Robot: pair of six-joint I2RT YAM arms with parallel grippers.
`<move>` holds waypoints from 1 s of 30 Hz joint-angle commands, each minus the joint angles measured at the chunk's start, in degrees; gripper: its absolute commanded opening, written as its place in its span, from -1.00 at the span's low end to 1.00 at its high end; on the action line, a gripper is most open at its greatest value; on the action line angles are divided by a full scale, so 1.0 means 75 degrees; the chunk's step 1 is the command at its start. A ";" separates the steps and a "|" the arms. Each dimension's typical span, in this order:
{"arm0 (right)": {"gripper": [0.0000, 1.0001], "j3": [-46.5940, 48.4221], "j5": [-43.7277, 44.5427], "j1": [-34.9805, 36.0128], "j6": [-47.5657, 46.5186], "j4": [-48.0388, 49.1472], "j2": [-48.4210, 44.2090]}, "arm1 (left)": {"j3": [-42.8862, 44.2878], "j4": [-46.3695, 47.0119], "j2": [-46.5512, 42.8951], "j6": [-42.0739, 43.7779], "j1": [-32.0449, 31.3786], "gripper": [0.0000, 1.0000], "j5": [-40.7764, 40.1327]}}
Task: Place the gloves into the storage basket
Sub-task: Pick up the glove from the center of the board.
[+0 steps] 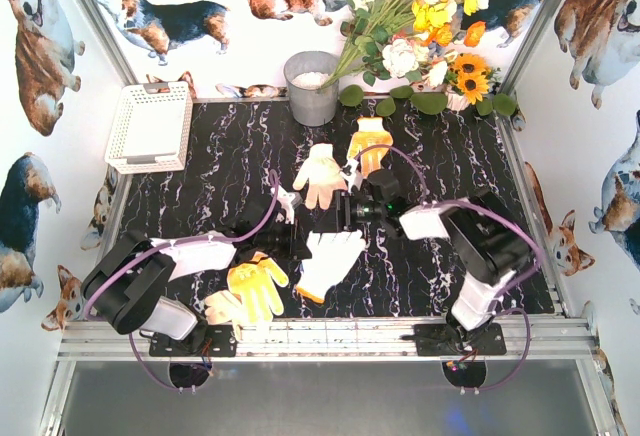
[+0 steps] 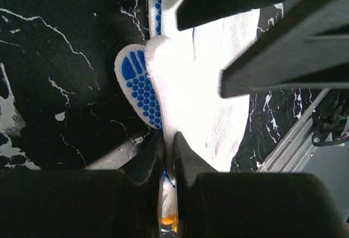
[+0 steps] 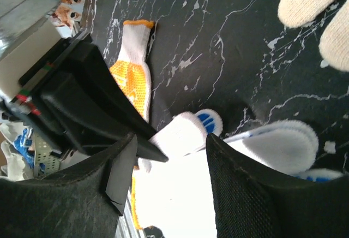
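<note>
Centre of the black marbled tabletop (image 1: 230,156), there's the white knit glove with blue grip dots and an orange cuff (image 1: 330,261). From overhead its long axis runs cuff at 7 o'clock, fingertips at 1 o'clock. Whether it lies flat or is slightly lifted, I can't tell. The left gripper (image 2: 169,140) is clamped tight on it, jaws pressed together on the fabric about midway along the glove's left edge, a sliver of orange showing between them in its own wrist view, and the glove body stretches straight away from the jaws. Beyond it sits the right gripper (image 3: 170,140), its jaws spread and straddling the finger end, with daylight on either side, so it is gripping nothing. Now the relation that matters: the white plastic lattice basket (image 1: 186,126) stands in the far-left corner, at about 10 o'clock from the glove and well apart from it. That's the left arm's side of the table, so the left arm looks the better placed to carry, and my read is the travel goes up and left, across the glove's axis. A yellow dotted glove (image 1: 255,281) lies just beside it at 8 o'clock, near that route.
</note>
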 commanded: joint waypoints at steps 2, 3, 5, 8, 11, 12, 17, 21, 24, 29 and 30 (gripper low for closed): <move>0.06 0.0667 -0.0574 0.0020 -0.0534 0.0662 0.0885 | 0.0114 0.0011 -0.0187 0.0213 -0.0042 -1.00 0.0047; 0.05 0.0711 -0.0650 0.0038 -0.0521 0.0746 0.1008 | 0.0133 0.0008 -0.0196 0.0220 -0.0053 -1.00 0.0048; 0.06 0.0783 -0.0762 0.0085 -0.0512 0.0865 0.1197 | 0.0196 -0.0070 -0.0181 0.0252 -0.0051 -1.00 0.0054; 0.08 0.0871 -0.0996 0.0145 -0.0439 0.1038 0.1461 | 0.0291 -0.0155 -0.0124 0.0299 -0.0053 -1.00 0.0057; 0.08 0.0876 -0.1322 0.0160 -0.0212 0.1423 0.1768 | 0.0377 -0.0275 -0.0080 0.0315 -0.0059 -1.00 -0.0007; 0.08 0.0876 -0.1360 0.0179 -0.0207 0.1451 0.1845 | 0.0391 -0.0278 -0.0080 0.0293 -0.0065 -1.00 -0.0031; 0.07 0.0800 -0.1564 0.0254 0.0014 0.1863 0.2167 | 0.0449 -0.0312 -0.0110 0.0286 -0.0066 -1.00 -0.0075; -0.06 0.0665 -0.1655 0.0257 0.0218 0.2185 0.2241 | 0.0477 -0.0371 -0.0081 0.0302 -0.0080 -1.00 -0.0084; -0.37 0.0572 -0.1622 0.0257 0.0233 0.2218 0.2216 | 0.0456 -0.0379 -0.0118 0.0290 -0.0097 -1.00 -0.0146; -1.00 0.0356 -0.1527 0.0246 0.0447 0.2646 0.2220 | 0.0331 -0.0441 -0.0329 0.0210 -0.0101 -1.00 -0.0367; -1.00 0.0321 -0.1524 0.0237 0.0498 0.2755 0.2221 | 0.0263 -0.0464 -0.0381 0.0154 -0.0100 -0.96 -0.0452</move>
